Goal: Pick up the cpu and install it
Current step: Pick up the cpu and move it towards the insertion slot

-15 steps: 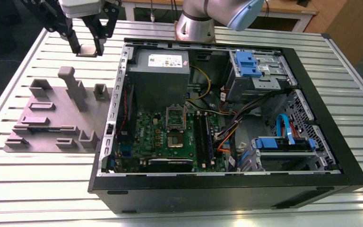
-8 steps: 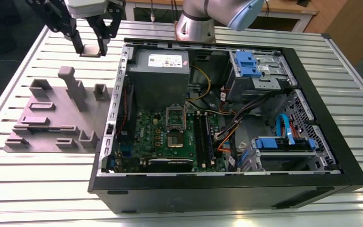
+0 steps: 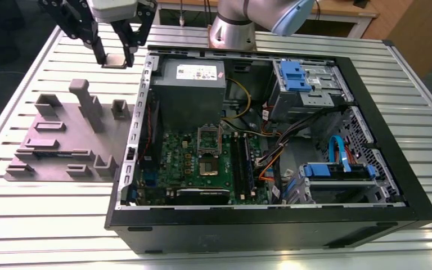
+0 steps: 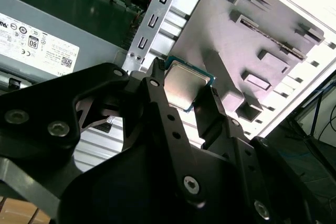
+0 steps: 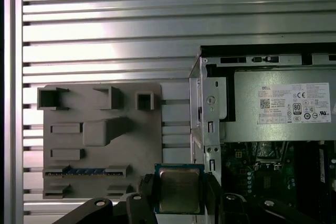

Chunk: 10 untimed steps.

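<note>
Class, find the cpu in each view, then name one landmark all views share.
Exterior view: the cpu is held in the gripper, beyond the computer case's corner on the exterior view's left.
Second wrist view: the cpu is in the gripper, in front of the grey tray.
First wrist view: the cpu is in the gripper, between grey tray and computer case.
Shared landmark: the grey tray.
</note>
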### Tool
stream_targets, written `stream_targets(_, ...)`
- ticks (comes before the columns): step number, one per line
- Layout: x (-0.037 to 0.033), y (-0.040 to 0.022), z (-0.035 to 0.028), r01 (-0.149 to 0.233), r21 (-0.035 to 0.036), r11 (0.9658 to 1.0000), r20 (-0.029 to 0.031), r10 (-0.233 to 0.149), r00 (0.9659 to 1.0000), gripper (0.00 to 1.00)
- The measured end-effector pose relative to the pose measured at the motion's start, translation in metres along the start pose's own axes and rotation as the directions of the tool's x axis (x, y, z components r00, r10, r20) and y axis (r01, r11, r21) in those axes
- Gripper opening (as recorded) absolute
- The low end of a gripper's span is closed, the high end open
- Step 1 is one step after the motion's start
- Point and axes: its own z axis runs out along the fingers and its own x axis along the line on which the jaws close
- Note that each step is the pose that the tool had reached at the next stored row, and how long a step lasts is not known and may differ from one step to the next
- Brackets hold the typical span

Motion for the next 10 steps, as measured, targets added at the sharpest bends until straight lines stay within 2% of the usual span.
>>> stream_targets(10,-0.0002,-0.0006,0.0003,0.000,0.0000,1.0000,0.0000,0.000,1.0000,0.47)
